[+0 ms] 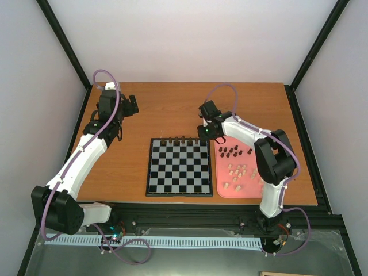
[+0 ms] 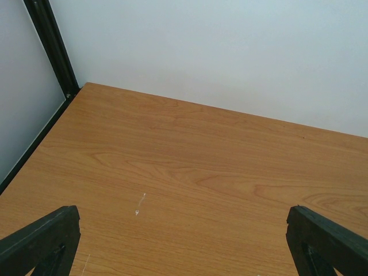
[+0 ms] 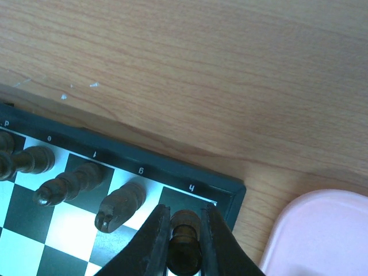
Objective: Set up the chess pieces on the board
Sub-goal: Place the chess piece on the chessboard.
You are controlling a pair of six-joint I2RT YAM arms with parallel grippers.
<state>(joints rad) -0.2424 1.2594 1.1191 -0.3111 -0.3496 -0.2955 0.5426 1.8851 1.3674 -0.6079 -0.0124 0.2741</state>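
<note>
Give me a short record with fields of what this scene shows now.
board: dark pieces in far row only
pink tray: right of board, holds dark and pale spare pieces
right gripper: shut on one dark chess piece at the board's far corner beside the tray
left gripper: open, empty, above bare table

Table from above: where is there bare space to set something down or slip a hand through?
Bare wood of the table lies along its far side, between the left gripper and right gripper, and left of the chessboard. Crowded: the board's far row of dark chess pieces, where the right gripper grips one, and the pink tray of loose pieces.
</note>
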